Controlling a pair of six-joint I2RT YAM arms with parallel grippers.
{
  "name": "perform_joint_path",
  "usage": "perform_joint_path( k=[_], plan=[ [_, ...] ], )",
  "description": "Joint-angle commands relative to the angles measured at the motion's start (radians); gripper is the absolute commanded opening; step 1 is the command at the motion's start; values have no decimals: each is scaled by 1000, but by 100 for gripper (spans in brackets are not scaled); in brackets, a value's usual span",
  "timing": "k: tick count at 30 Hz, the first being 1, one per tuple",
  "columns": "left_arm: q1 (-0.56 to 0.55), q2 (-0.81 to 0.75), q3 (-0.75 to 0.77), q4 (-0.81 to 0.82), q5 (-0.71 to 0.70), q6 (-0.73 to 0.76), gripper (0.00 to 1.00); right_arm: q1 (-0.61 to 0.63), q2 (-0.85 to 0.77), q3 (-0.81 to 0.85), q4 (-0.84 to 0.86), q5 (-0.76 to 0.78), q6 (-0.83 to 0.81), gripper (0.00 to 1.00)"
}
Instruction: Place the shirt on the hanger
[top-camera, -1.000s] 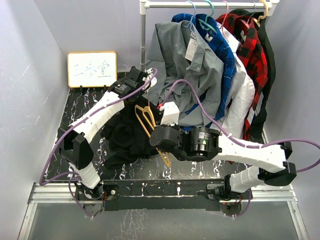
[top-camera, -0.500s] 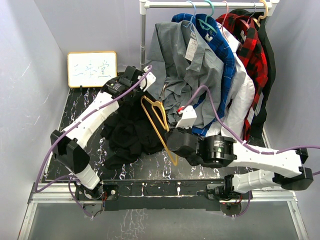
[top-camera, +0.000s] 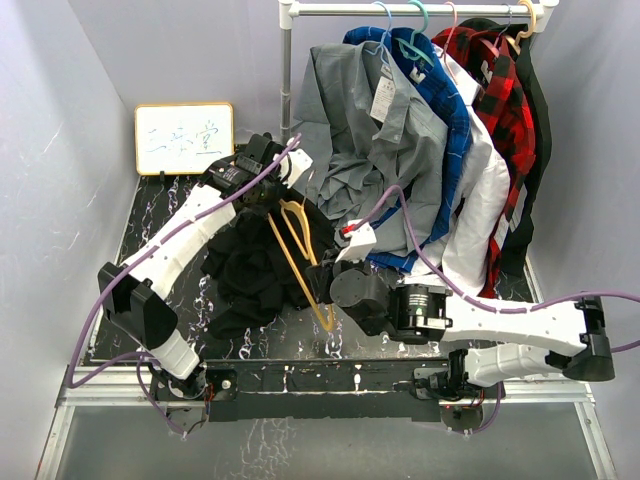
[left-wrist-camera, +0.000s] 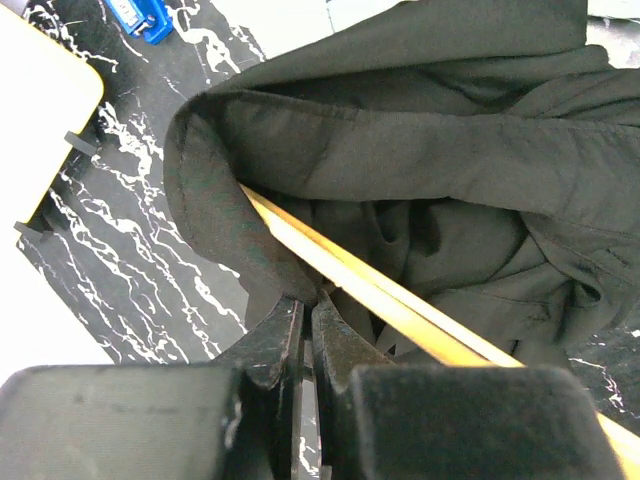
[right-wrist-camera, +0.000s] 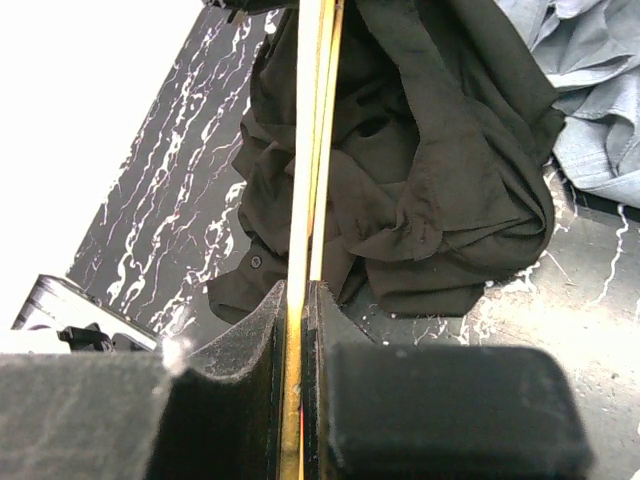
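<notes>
The left hand (left-wrist-camera: 303, 305) is pinching an edge of the black shirt (left-wrist-camera: 420, 170), holding it open so the hanger (left-wrist-camera: 400, 307) can pass inside. The right hand (right-wrist-camera: 303, 292) is clamped on the hanger, aiming it under the fabric. The rest of the shirt is lying bunched on the tabletop (top-camera: 160, 215).

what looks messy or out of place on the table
The black shirt lies crumpled in a heap on the table. The yellow hanger reaches only under one folded edge, pinched by the left pincer; the right pincer grips the hanger.
</notes>
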Motion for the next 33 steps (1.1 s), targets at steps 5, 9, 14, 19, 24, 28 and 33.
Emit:
perform_joint_path(
  k=[5,9,14,19,24,28,33],
  plan=[
    [6,-88,-37,75,-141,66,0,-1,38,-23,159,-4,37,0],
    [7,-103,-44,64,-126,62,0,-8,22,-73,195,-7,44,0],
    [7,-117,-77,133,-244,136,0,-9,45,-83,175,-70,87,0],
    [7,-123,-54,85,-188,126,0,-9,44,-104,193,-36,95,0],
    [7,-155,-82,5,-49,101,0,-10,68,-31,51,191,145,0],
    [6,-184,-124,-42,35,102,0,-10,92,8,7,253,157,0],
    [6,-189,-165,-46,95,85,0,-9,60,-99,301,153,-20,0]
  ],
)
